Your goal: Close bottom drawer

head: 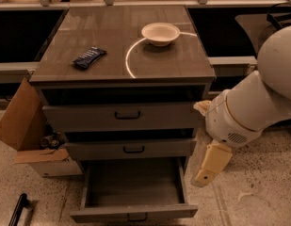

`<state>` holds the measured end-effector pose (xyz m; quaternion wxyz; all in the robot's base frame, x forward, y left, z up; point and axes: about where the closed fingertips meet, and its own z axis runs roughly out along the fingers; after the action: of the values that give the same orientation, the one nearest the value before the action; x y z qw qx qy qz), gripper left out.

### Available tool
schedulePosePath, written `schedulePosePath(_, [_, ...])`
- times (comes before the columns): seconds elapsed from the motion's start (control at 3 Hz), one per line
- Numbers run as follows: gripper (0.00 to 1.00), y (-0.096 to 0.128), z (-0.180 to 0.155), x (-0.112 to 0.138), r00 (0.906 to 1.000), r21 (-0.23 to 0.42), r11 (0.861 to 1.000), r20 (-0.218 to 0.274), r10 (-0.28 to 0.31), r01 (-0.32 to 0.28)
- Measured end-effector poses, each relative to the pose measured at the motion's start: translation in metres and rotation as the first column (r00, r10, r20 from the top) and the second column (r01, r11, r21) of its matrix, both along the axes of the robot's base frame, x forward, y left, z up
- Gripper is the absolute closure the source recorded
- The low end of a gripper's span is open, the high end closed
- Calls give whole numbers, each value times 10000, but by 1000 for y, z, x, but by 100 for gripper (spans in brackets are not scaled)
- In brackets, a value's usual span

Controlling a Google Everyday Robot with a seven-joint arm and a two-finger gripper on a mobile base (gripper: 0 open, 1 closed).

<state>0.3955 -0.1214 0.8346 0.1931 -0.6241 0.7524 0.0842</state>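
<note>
The bottom drawer [134, 213] of the grey cabinet [121, 69] is pulled far out, and its inside shows bare. Its slim front panel with a small black handle [137, 217] lies at the lower edge of the view. The middle drawer [130, 149] and the top drawer [122, 116] above it stand slightly out. My gripper [205, 175] is cream-coloured and hangs pointing down to the right of the cabinet. It is level with the open drawer's right side and apart from it. My white arm [248, 112] fills the right of the view.
A white bowl [160, 33], a dark packet [89, 57] and a white cable loop [131, 55] lie on the cabinet top. An open cardboard box [23, 126] stands against the cabinet's left side. A black bar [18, 209] lies on the speckled floor at lower left.
</note>
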Motion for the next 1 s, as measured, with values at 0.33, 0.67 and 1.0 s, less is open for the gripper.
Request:
schedulePosePath(0.33, [0,11,-33,-3,9997,553,9982,-46,219,-216])
schedulePosePath(0.67, [0,48,-113,-10,9949,1412,9870,-548,849,-765])
schedulePosePath(1.0, [0,92,-194,-18,9805,2118,9693,-1231,1530,-1247])
